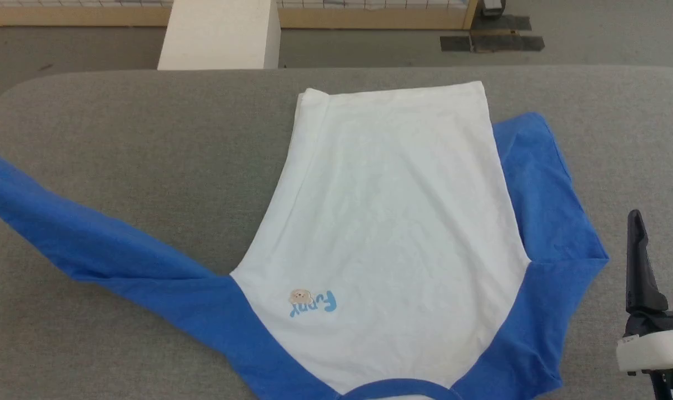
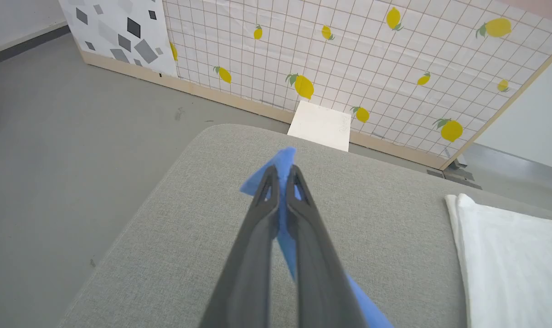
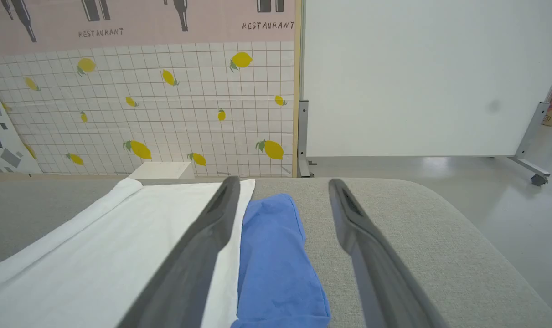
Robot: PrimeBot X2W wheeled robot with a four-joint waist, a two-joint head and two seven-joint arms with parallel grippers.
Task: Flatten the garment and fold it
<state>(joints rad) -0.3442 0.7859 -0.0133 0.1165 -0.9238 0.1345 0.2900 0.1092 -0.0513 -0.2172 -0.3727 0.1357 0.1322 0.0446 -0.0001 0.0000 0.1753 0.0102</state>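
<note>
The garment (image 1: 386, 222) lies face up in the middle of the head view on the grey worktop (image 1: 147, 139). Its hem is toward the top of the frame, its blue neckband is at the bottom edge, and small lettering sits at the lower centre-left. The outstretched sleeve (image 1: 91, 239) runs off the left edge of the frame. The folded sleeve (image 1: 542, 222) lies against the white body on the right. In the left wrist view the left gripper (image 2: 282, 172) is clenched on the tip of blue sleeve cloth. The right gripper (image 1: 663, 222) stands at the lower right, jaws spread wide and holding nothing, just right of the folded sleeve. Beyond the worktop a white box (image 1: 219, 33) stands in front of a lemon-patterned panel (image 2: 348, 54).
</note>
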